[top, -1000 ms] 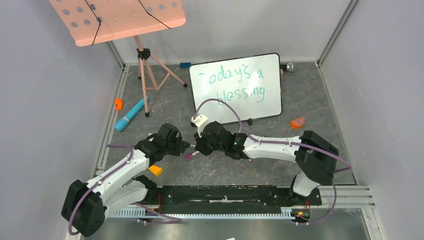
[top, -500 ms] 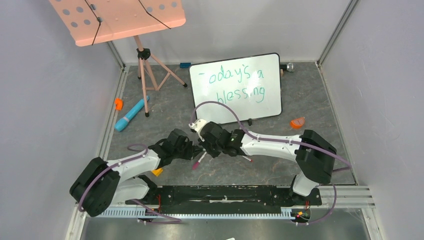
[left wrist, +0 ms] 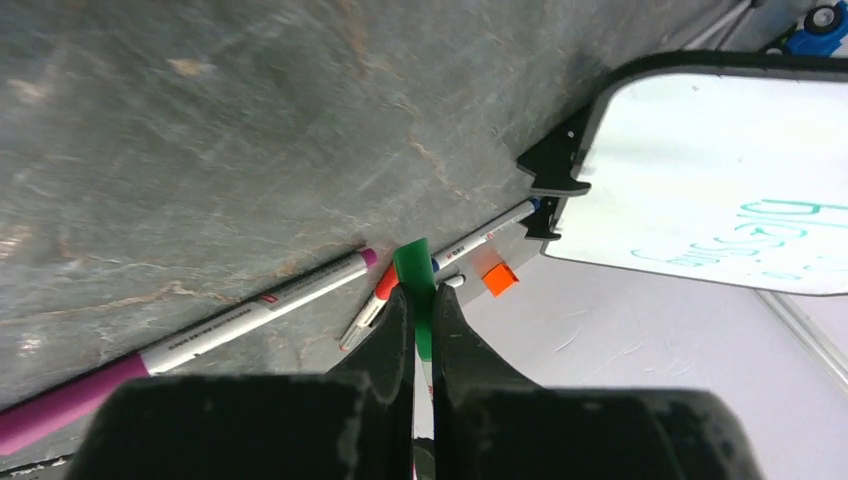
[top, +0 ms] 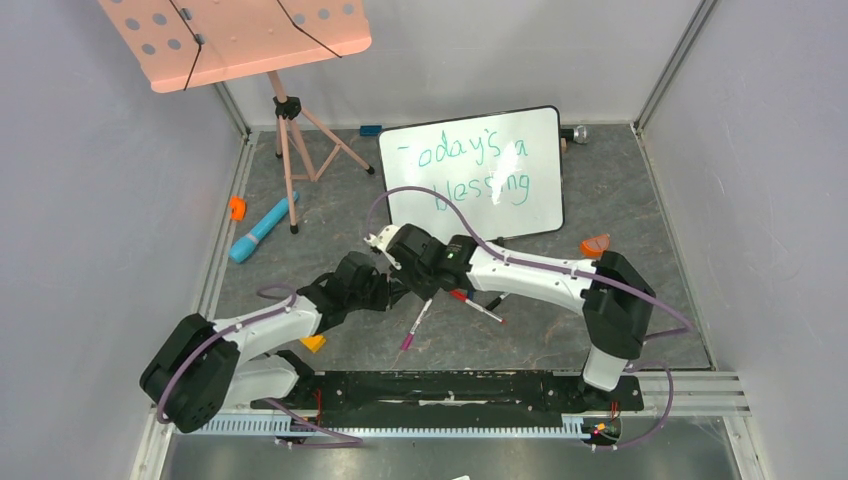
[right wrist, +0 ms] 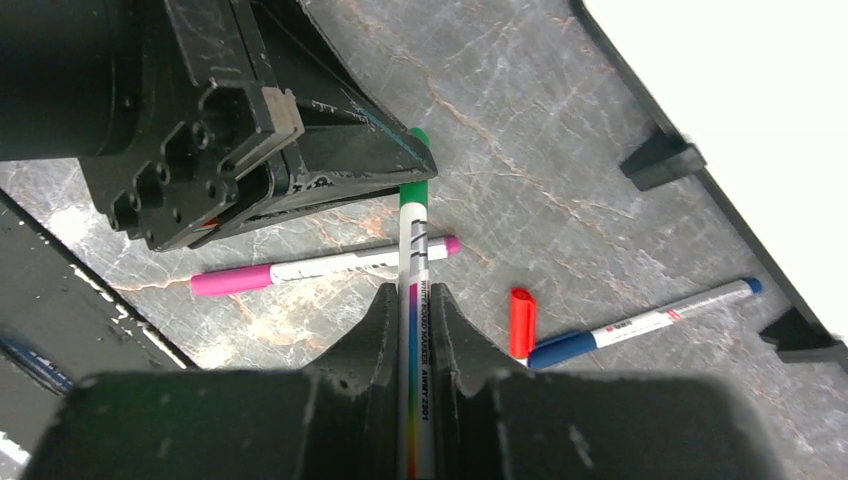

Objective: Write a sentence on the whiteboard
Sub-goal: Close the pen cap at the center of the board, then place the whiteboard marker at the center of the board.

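While the green cap (left wrist: 412,262) is being pinched by the left gripper (left wrist: 420,298) and the marker (right wrist: 414,235) is being clamped by the right gripper (right wrist: 412,296), a coaxial push is being called for, seemingly to recap. Further right and back, the sentence (top: 480,186) is being displayed on the whiteboard (top: 545,205).

The whiteboard (top: 535,212) stands at 12 o'clock in the top view. The sentence (top: 470,168) on it says "oday's a blessing", with only a dash for the first letter. The green marker (right wrist: 413,290) has small words, "WHITE BOARD MARKER".
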### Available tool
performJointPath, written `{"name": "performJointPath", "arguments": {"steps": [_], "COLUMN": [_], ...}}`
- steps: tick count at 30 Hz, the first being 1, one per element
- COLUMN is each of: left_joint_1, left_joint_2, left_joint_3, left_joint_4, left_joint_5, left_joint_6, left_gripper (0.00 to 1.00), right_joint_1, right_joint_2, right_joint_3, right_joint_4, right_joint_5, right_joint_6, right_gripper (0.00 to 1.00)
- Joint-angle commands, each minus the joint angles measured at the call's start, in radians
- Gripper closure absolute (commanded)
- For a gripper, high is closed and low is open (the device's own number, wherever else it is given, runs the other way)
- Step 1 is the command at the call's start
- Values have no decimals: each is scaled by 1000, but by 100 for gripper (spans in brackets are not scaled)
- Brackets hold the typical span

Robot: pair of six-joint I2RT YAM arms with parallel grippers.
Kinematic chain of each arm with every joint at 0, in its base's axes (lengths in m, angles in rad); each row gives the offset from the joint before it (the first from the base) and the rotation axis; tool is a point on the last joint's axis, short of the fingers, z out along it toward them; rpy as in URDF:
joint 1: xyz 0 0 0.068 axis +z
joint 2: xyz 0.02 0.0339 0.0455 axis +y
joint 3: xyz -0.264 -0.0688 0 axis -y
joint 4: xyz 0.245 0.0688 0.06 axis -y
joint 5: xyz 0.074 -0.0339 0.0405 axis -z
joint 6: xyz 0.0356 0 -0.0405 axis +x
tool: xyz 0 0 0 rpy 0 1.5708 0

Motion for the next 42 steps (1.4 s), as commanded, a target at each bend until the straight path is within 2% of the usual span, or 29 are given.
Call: {"name": "performJointPath", "arguments": {"steps": [1, 4, 8, 11, 15, 17, 18, 21, 25, 31, 33, 34, 37, 40, 42], "left_joint_1": [-39, -39, -39, -39, -40, -39, -38, -35, -33, -32, -32, -31, -30, -27, -27], "left_joint_2": [-17, 50, 157, 171, 116, 80, 59, -7, -77, -67, -53, -46, -44, -72, -105], "left_joint_3": [-77, -128, -115, -70, -21, -11, -8, -3, 19, 77, 92, 98, 113, 134, 157], "left_joint_4": [53, 145, 197, 151, 32, -25, -61, -168, -309, -406, -414, -410, -385, -390, -407], "left_joint_5": [132, 138, 206, 222, 169, 120, 89, -18, -204, -338, -366, -382, -434, -490, -534], "left_joint_6": [-36, -49, -27, 12, 36, 40, 39, 33, 46, 89, 125, 147, 259, 390, 510], "left_gripper": [98, 98, 98, 98, 98, 98, 98, 98, 98, 97, 87, 78, 41, 15, 3], "right_joint_1": [-21, -25, -25, -32, -62, -87, -103, -137, -146, -154, -171, -180, -228, -288, -316], "right_joint_2": [67, 108, 143, 93, 23, -6, -21, -82, -206, -397, -475, -507, -610, -684, -731], "right_joint_3": [13, -76, -82, -103, -148, -193, -212, -280, -350, -446, -497, -525, -607, -652, -678], "right_joint_4": [184, 262, 266, 293, 340, 384, 409, 476, 527, 559, 576, 590, 597, 552, 526], "right_joint_5": [-19, -59, -85, -80, -104, -145, -176, -245, -241, -174, -139, -116, -31, 60, 150], "right_joint_6": [-24, -7, 5, 7, 15, 36, 49, 87, 102, 106, 107, 106, 112, 111, 93], "right_gripper": [100, 100, 100, 100, 99, 83, 69, 42, 31, 28, 28, 28, 28, 29, 29]}}
